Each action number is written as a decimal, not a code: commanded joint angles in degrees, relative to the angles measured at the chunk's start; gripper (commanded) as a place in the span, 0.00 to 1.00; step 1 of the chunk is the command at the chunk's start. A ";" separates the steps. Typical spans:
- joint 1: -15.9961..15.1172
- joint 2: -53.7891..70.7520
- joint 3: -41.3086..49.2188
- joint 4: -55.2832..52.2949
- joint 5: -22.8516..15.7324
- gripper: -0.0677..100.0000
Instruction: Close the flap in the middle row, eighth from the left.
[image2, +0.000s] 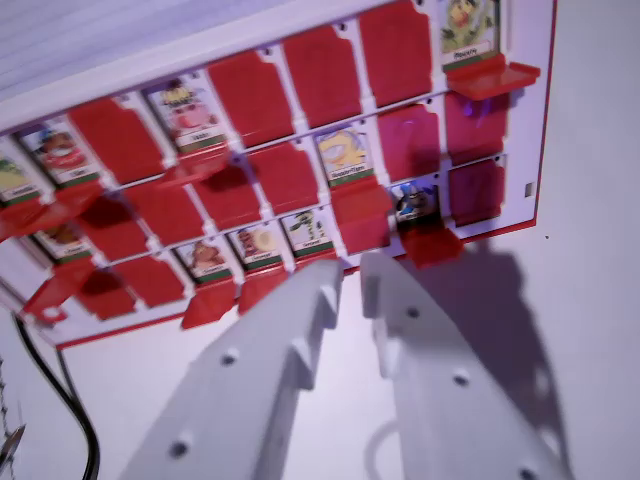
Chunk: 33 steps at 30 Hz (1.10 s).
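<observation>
A white board with a red border (545, 120) carries three rows of red flaps and fills the upper half of the wrist view. In the middle row one flap is down, showing a yellow character card (345, 152); the flaps on either side of it are shut. Another card (62, 240) shows at that row's left end. In the nearest row a dark card (415, 202) is uncovered, its flap (432, 245) sticking out toward me. My gripper (350, 272) hovers just below the board's near edge, its white fingers (318, 290) slightly apart with nothing between them.
Several more flaps hang down: one at the top right (492, 78), three in the nearest row (258, 243) and some at the far left (45, 290). A black cable (62, 395) runs along the lower left. White tabletop (590, 350) lies to the right.
</observation>
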 joint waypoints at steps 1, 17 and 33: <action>-1.85 14.06 2.46 -1.67 -1.85 0.02; -7.03 43.51 22.94 -1.05 -5.80 0.02; -8.44 53.17 25.58 8.17 -3.69 0.02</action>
